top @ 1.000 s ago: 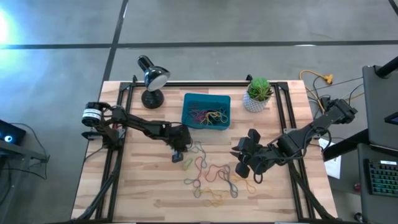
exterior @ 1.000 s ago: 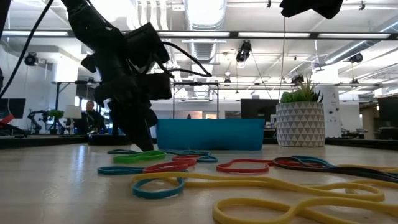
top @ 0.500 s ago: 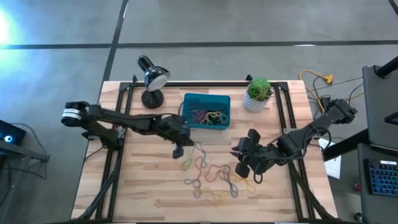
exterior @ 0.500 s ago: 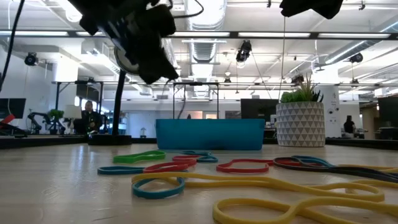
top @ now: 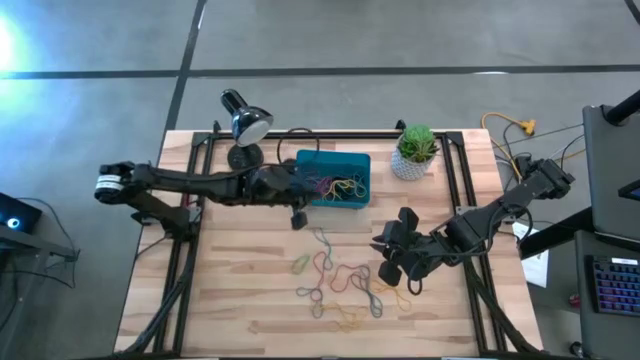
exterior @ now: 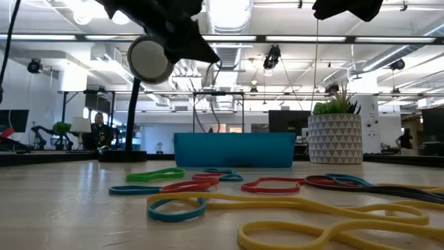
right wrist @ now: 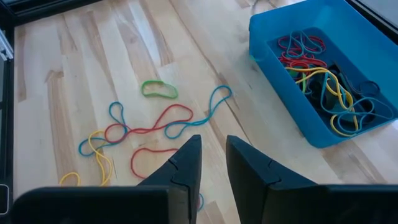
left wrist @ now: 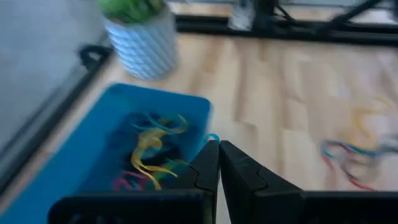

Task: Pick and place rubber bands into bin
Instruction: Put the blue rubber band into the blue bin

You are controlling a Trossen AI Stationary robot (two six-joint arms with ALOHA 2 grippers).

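Gripper on left arm (top: 298, 217): raised off the loose bands (top: 340, 280) within the last second, now hung at the near left corner of bin (top: 333, 154). Fingers pressed together; thin blue arc at the tips, possibly a pinched band. Judged mid-carry: shift right over bin, then release.

Surroundings, left to right:
- Lamp (top: 243, 125) far left of bin, off the path.
- Bin at far centre, already holding a tangle of bands; its near wall to be cleared first.
- Many bands spread on table near of bin.
- Pot (top: 414, 155) just right of bin.
- Right gripper (top: 383, 262) hovering right of pile, fingers slightly spread, empty.
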